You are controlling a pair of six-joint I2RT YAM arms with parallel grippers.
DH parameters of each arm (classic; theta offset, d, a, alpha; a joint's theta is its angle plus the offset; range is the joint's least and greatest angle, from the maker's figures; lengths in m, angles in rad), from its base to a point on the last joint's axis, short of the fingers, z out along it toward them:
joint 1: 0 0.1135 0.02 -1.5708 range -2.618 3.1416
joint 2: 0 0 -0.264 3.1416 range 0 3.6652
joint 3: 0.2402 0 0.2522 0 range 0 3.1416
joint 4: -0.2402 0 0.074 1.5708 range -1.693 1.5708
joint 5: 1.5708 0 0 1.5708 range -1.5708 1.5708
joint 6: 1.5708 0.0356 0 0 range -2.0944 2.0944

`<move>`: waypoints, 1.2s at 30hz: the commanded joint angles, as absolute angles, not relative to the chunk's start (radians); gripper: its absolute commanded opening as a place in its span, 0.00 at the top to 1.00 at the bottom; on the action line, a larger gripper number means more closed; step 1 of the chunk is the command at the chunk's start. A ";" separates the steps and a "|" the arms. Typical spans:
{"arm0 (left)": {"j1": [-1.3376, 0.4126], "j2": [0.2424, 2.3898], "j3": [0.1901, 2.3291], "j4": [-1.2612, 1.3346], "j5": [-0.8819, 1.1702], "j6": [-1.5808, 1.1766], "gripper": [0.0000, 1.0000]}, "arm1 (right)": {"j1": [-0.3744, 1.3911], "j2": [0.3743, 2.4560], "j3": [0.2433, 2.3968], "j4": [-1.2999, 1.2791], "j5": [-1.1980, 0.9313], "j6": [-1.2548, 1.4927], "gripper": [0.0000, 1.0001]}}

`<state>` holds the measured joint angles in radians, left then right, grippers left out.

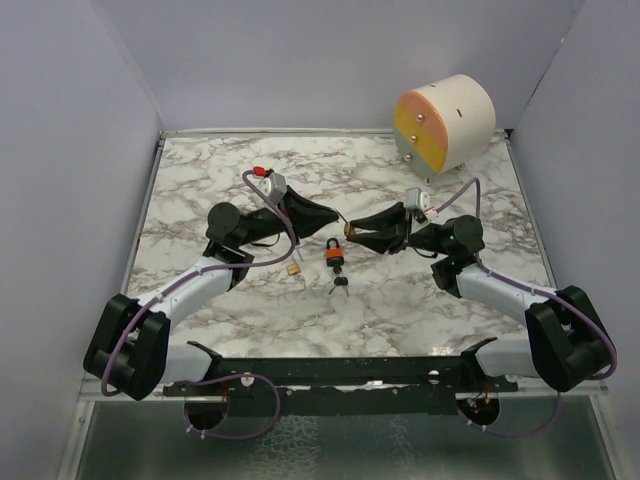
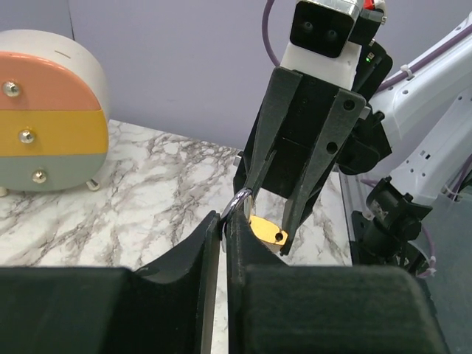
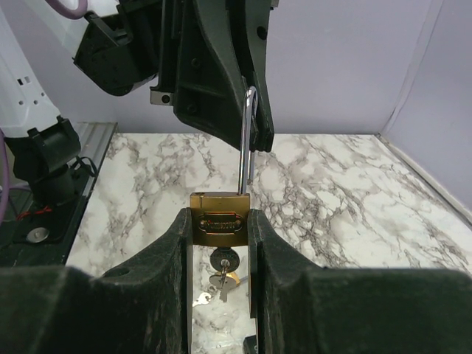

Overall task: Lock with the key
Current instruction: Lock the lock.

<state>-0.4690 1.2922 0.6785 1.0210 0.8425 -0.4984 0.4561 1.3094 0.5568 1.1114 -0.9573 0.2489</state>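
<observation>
Brass padlock (image 3: 219,220): held above the counter (image 1: 200,180) at mid-scene, between the two arms, body low and shackle (image 3: 244,147) pointing up.
Right gripper (image 3: 220,230): closed on the padlock body, one finger pressed against each side face.
Left gripper (image 2: 223,225): narrowed to a slit, its tips pinched on the top bend of the shackle.
Key (image 3: 224,260): seated in the underside of the padlock body, with further keys hung beneath it.
Shackle seating: seen edge-on; whether it is pushed home cannot be told.
Orange padlock (image 1: 333,254): laid on the marble-patterned counter just below the grippers, with loose keys (image 1: 340,287) near it.
Small padlock (image 1: 294,268): laid on the counter to the left of the orange one.
Round drawer unit (image 1: 445,122): set at the far right corner.
</observation>
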 commanded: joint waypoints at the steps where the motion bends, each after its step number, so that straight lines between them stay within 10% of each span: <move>1: -0.475 1.237 0.681 1.043 0.811 -0.486 0.99 | 0.465 1.317 0.590 1.091 -0.902 0.216 0.99; 36: -0.512 1.162 0.651 0.891 0.687 -0.440 1.00 | 0.713 1.150 0.545 0.887 -0.360 -0.147 0.99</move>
<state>-0.5030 1.2064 0.6647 0.9577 0.7059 -0.5083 0.7078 1.2266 0.5694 0.8806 -0.3729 -0.1204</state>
